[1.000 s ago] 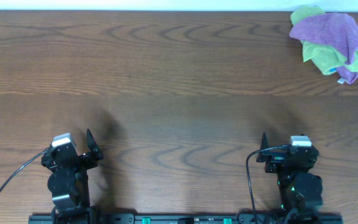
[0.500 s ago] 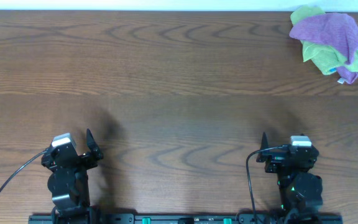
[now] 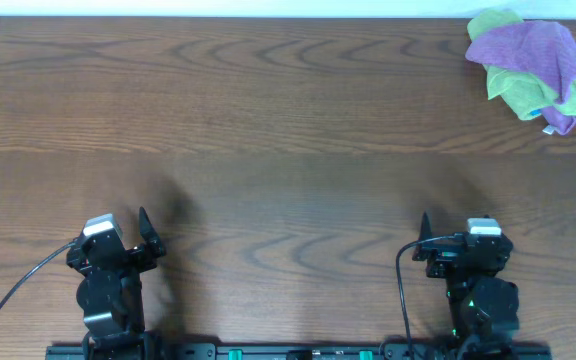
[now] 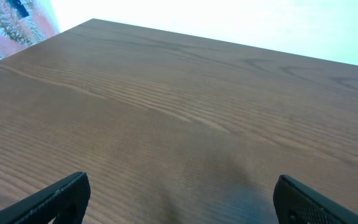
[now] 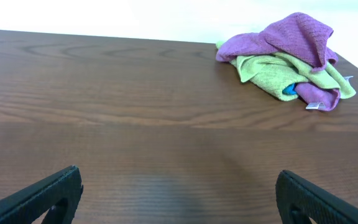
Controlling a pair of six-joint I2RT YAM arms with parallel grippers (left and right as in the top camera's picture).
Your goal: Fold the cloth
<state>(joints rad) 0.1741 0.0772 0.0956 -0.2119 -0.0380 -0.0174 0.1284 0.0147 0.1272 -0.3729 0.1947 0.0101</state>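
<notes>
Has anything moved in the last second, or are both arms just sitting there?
Nothing visibly changed. The left gripper and right gripper remain open and empty at the near edge of the table. The purple cloth stays crumpled together with the lime-green cloth at the far right corner, untouched.

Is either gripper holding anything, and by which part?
Nothing is held: left gripper and right gripper stand open, empty; the purple cloth lies apart, untouched.
</notes>
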